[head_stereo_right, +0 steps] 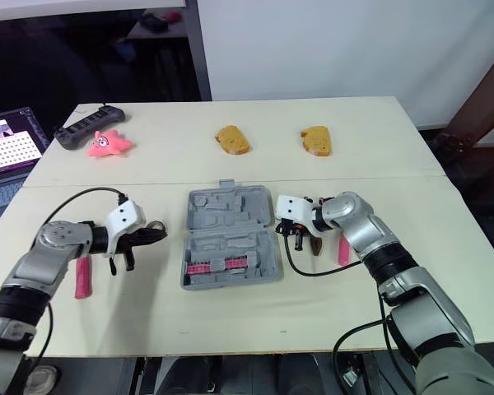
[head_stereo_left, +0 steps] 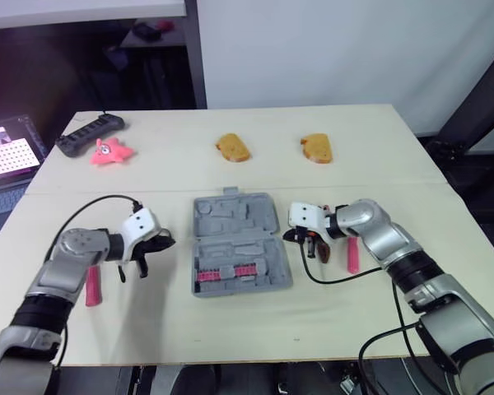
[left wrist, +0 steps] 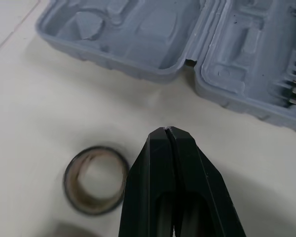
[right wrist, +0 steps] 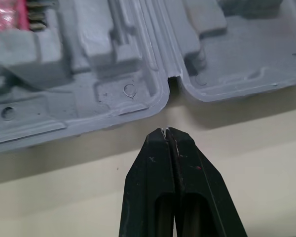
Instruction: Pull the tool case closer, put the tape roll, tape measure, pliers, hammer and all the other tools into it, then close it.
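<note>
The grey tool case (head_stereo_left: 239, 243) lies open in the middle of the table, with a row of pink bits (head_stereo_left: 226, 273) in its near half. My left gripper (head_stereo_left: 166, 243) is shut and empty, pointing at the case's left side. A tape roll (left wrist: 95, 178) lies flat on the table just beside its fingers. My right gripper (head_stereo_left: 291, 236) is shut and empty, its tips close to the case's right edge by the hinge (right wrist: 171, 81). Behind that gripper lie a brown tool (head_stereo_left: 323, 249) and a pink-handled tool (head_stereo_left: 351, 255). Another pink-handled tool (head_stereo_left: 92, 285) lies under my left forearm.
Two brown bread-like items (head_stereo_left: 232, 148) (head_stereo_left: 317, 148) lie at the far side of the table. A pink star toy (head_stereo_left: 109, 152) and a black power strip (head_stereo_left: 89, 132) sit far left. A laptop (head_stereo_left: 8, 156) stands off the table's left edge.
</note>
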Robot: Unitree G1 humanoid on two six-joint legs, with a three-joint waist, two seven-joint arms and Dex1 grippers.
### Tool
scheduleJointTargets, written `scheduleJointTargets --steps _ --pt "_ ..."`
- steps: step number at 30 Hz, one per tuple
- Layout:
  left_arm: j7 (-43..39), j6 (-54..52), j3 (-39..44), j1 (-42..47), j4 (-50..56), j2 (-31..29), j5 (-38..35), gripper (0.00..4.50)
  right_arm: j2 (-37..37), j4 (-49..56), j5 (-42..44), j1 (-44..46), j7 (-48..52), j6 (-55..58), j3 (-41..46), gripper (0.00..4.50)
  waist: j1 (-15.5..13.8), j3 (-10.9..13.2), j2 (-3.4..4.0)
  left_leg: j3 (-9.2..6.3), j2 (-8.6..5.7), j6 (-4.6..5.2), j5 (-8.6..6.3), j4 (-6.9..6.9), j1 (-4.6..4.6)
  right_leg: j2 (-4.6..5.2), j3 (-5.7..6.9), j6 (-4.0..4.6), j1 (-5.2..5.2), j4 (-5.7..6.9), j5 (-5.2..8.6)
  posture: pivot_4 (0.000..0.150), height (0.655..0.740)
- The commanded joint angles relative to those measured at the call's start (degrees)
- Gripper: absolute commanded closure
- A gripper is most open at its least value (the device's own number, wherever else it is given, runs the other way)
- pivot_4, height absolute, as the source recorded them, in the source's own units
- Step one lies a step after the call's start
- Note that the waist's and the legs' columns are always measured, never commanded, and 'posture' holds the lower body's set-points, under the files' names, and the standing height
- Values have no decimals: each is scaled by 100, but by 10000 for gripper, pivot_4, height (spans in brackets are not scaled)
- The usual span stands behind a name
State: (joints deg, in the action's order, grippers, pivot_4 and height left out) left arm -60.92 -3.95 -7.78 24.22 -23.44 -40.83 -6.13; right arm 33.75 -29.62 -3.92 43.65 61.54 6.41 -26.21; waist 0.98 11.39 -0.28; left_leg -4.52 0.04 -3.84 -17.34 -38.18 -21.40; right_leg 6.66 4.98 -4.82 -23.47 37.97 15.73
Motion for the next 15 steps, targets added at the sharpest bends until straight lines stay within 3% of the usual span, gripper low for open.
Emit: scheduleJointTargets --steps 1,9,15 --pt "15 154 -33 195 -237 152 117 45000 -164 -296 -164 262 -71 -428 143 44402 17 0 0 0 0 -1 1 0 0 0 0 0 -1 0 0 1500 7400" --pt "11 125 -112 456 -557 661 205 45000 -657 -855 -213 470 -37 -759 223 44402 15 0 0 2 0 -13 7 -2 1 1 -2 -1 0 2 -1 1500 7400" --pt "111 50 -193 431 -618 1105 260 45000 -742 -467 -158 285 165 -561 304 44402 -11 -1 1 2 0 -14 8 -3 2 1 -3 -1 1 4 -1 1500 7400"
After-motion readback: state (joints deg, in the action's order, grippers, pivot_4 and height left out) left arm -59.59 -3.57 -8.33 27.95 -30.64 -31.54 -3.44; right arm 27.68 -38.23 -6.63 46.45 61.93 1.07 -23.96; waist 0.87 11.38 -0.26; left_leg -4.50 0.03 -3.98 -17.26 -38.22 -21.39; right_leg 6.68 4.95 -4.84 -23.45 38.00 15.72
